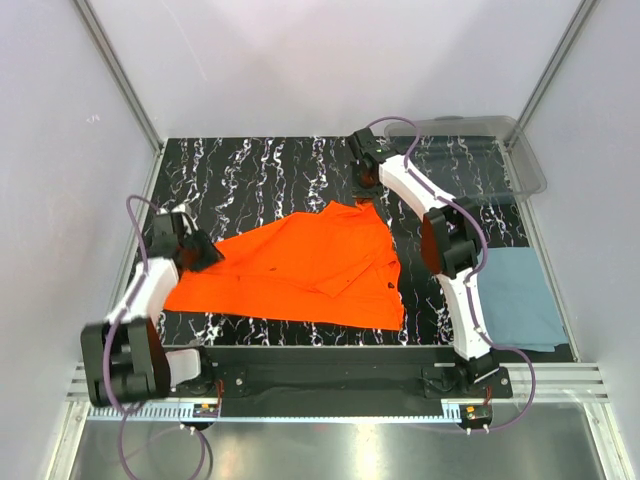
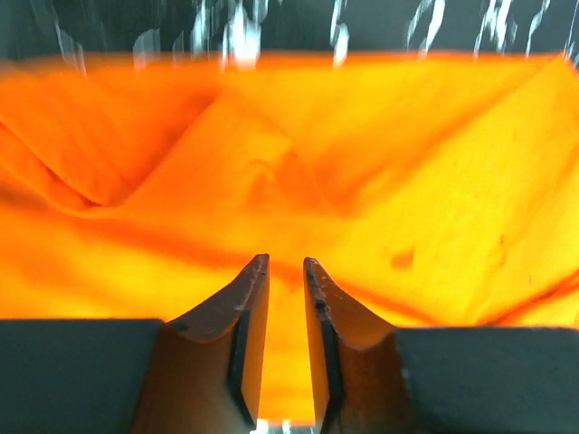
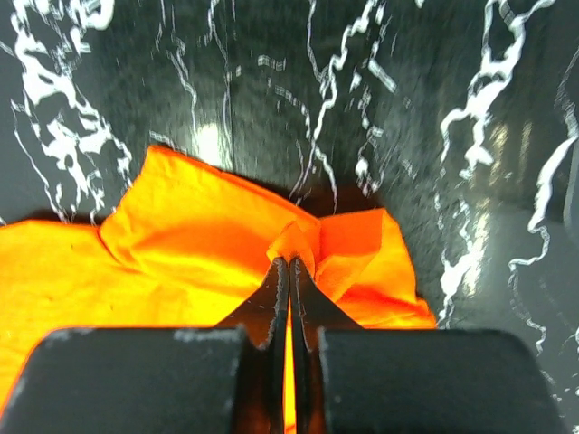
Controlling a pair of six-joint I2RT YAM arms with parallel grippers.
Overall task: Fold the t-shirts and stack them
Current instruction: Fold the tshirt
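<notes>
The bright orange t-shirt [image 1: 300,270] lies spread across the middle of the black marbled table. My left gripper [image 1: 208,252] sits at its left corner. In the left wrist view the gripper [image 2: 286,262] has its jaws close together with the orange t-shirt [image 2: 407,181] filling the narrow gap. My right gripper [image 1: 368,192] is at the shirt's far corner. In the right wrist view that gripper [image 3: 289,260] is shut on a pinched fold of the orange t-shirt [image 3: 181,235]. The blue-grey t-shirt [image 1: 520,295] lies flat and folded at the right, beside the right arm.
A clear plastic bin [image 1: 500,150] stands at the back right corner of the table. Metal frame posts and white walls border the table on the left, right and back. The arm bases sit along the near edge.
</notes>
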